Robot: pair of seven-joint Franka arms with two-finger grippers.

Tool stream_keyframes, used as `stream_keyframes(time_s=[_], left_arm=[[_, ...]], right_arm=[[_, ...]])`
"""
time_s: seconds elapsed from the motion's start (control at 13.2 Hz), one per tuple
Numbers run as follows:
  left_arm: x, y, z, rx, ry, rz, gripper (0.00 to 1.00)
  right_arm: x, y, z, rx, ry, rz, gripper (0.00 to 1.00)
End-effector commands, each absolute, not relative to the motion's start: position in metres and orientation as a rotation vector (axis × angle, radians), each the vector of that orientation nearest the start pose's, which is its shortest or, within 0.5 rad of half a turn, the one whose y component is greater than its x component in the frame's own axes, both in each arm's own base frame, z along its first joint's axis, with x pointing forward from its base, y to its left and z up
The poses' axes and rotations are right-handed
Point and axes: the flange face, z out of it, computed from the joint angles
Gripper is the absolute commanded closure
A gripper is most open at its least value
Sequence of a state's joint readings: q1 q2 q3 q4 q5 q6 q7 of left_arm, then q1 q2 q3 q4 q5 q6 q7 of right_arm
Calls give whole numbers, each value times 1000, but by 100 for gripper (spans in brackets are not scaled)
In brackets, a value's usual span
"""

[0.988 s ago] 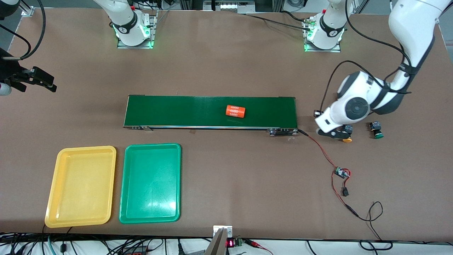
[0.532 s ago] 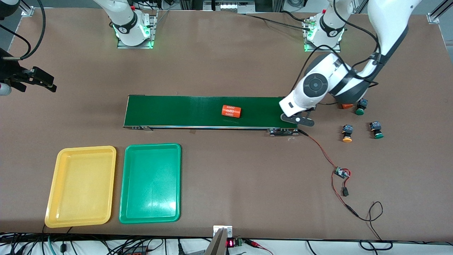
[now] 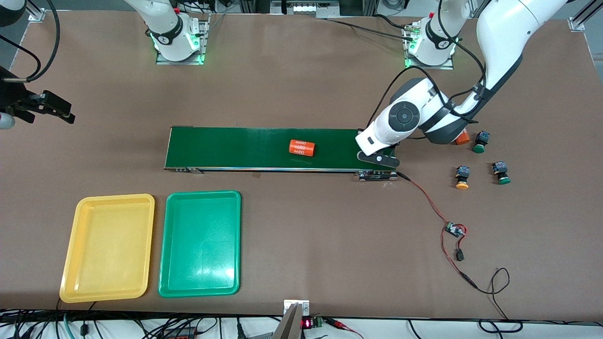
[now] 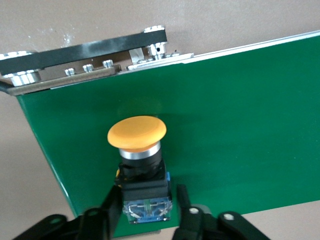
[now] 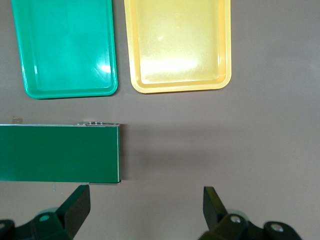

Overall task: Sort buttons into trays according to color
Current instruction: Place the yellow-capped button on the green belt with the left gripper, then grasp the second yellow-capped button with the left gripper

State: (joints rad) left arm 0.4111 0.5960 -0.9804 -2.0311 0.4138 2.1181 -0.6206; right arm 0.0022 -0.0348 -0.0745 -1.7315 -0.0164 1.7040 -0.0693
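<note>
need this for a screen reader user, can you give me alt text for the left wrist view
The left claw is opening around the dark body of a yellow-capped button, cap pointing away from the claw, over one end of the green conveyor belt. The belt's metal end bracket and brown table show past the belt's edge.

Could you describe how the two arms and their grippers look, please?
Both arms are glossy white with dark grey joint bands, black cables along the links and green-lit bases. The left gripper and right gripper have black fingers on black bodies with silver screws.
</note>
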Motion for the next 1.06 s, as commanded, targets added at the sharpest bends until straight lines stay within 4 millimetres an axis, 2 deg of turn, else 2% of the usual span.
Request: stream_keyframes(time_s=[0.0, 0.23, 0.38, 0.46, 0.68, 0.84, 0.99], left_arm=[[508, -287, 281, -3133, 258, 362, 0], [538, -256, 334, -2998, 186, 459, 0], [557, -234, 357, -2955, 171, 486, 0], [569, -210, 357, -2949, 213, 493, 0], [600, -113, 343, -2901, 191, 455, 0], [607, -66, 315, -2907, 174, 504, 0], [606, -35, 290, -2959, 216, 504, 0]], right_arm=[[550, -43, 582, -3171, 21, -7, 0], [550, -44, 581, -3171, 23, -4, 0], [549, -44, 580, -3171, 25, 8, 0], [549, -44, 581, -3171, 28, 6, 0], [549, -44, 581, -3171, 33, 5, 0], [550, -45, 579, -3171, 37, 5, 0], [550, -52, 576, -3171, 57, 15, 0]])
